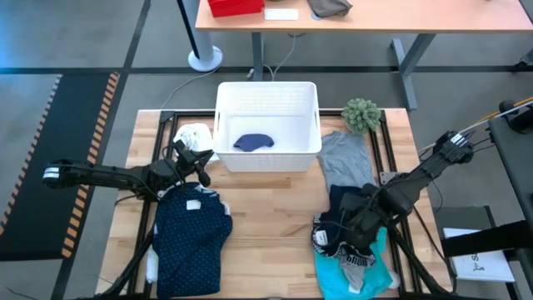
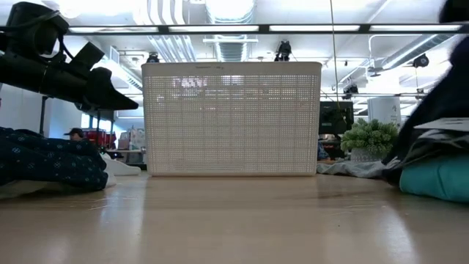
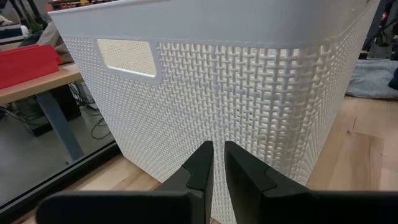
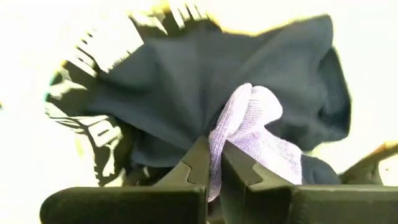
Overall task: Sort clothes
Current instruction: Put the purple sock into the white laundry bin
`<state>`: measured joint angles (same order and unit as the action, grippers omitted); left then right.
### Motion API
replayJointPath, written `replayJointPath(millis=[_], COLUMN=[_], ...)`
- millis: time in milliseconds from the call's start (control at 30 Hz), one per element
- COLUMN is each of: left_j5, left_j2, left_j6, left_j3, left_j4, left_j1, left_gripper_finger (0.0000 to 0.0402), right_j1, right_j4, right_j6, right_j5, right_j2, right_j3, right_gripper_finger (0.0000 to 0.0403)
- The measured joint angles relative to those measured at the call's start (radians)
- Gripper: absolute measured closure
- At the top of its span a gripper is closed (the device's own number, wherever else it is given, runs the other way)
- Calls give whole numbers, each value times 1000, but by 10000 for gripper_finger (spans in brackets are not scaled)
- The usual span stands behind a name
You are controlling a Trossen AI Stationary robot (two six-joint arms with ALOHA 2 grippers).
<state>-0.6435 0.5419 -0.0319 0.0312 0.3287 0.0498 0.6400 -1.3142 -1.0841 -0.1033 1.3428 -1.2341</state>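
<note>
While its two dark fingers press together on a fold of pale lilac cloth (image 4: 249,134), the right gripper (image 4: 213,163) sits low over the heap of clothes at the right front of the table, seen from above at (image 1: 360,227). Around that pinched fold spreads a dark navy garment (image 4: 186,81), and a black piece with white stripes (image 4: 102,130) lies beside it. Under the heap a turquoise piece (image 1: 350,268) reaches the table's front edge, and a grey tee (image 1: 346,158) lies flat behind the heap, toward the fuzzy green ball (image 1: 361,114) at the far right corner.

The left gripper (image 3: 217,163) has its fingers nearly closed with only a thin gap between them and nothing held. It hangs just in front of the near left corner of the white basket (image 1: 266,100), seen from above at (image 1: 200,160). A navy dotted shirt (image 1: 191,242) lies spread on the table's left front, just below that gripper, with a white edge showing along its left side. A small white cloth (image 1: 196,135) rests against the basket's left wall. Inside the basket lies one dark blue piece (image 1: 253,142) on its floor. The wooden table (image 1: 266,242) is bare between the two heaps
</note>
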Motion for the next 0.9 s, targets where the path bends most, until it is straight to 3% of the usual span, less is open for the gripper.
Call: replayJointPath(millis=[133,467,800,900], left_j5=[0,0,0,0], left_j2=[0,0,0,0], left_j6=[0,0,0,0], left_j3=[0,0,0,0], left_j4=[0,0,0,0], left_j1=[0,0,0,0], left_gripper_finger=[374,374,374,374], right_j1=[3,4,4,4], right_j4=[0,-20,-13,-13], right_j6=[48,63,80,94], right_j5=[-55,-57,-57,-53], right_j2=[-2,1,47,66], right_j3=[-77,-134,-133,-132], right_gripper_finger=[401,393,294,284])
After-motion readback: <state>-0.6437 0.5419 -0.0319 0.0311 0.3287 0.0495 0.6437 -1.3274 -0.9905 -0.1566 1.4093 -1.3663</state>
